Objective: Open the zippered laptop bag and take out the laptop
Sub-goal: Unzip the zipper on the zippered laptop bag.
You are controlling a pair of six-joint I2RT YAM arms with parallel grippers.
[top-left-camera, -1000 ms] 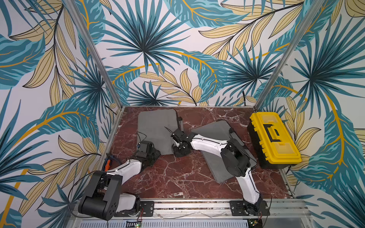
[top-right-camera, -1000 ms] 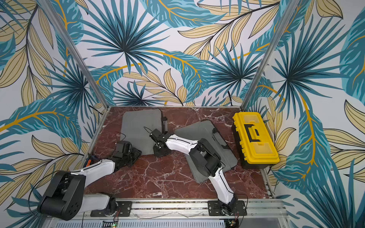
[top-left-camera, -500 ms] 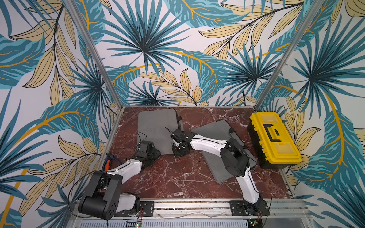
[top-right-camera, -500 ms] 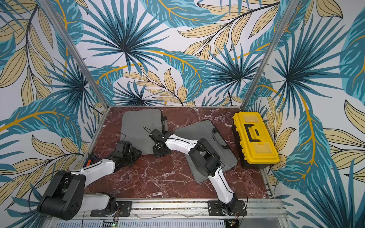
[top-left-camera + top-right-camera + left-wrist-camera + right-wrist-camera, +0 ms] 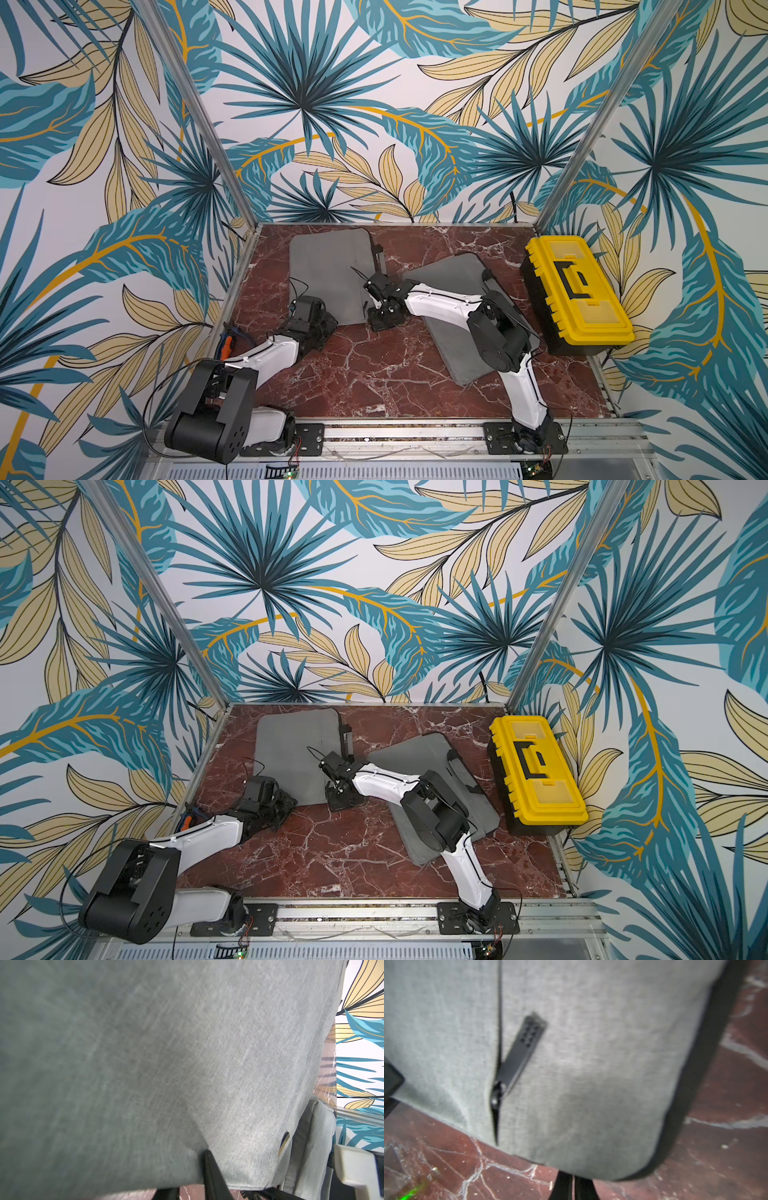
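1. Laptop bag (image 5: 328,270), in grey fabric, is lying flat at the back left of the bench (image 5: 374,374), with its near edge facing the arms. A second grey bag (image 5: 449,282) is lying beside it under the right arm. A yellow toolbox (image 5: 577,291) is sitting by the right wall.
2. Right hand (image 5: 380,320) is bearing down at the bag's near right corner with its fingers (image 5: 564,1186) drawn together. I cannot tell whether they are pinching the hem.
3. Left hand (image 5: 326,327) is sitting at the near left corner. One dark finger is showing against the fabric in the wrist view, but I cannot tell whether the hand is open or closed.
4. Zipper pull (image 5: 521,1051) is lying loose on the fabric, with nothing gripping it. Only a short slit is gaping past the slider, and the rest of the seam is looking closed.
5. Judging from this, the opening is barely beginning. The pull is waiting to be gripped and run along the seam. The laptop, which is not showing anywhere, is presumably sitting inside and is not yet taken out.
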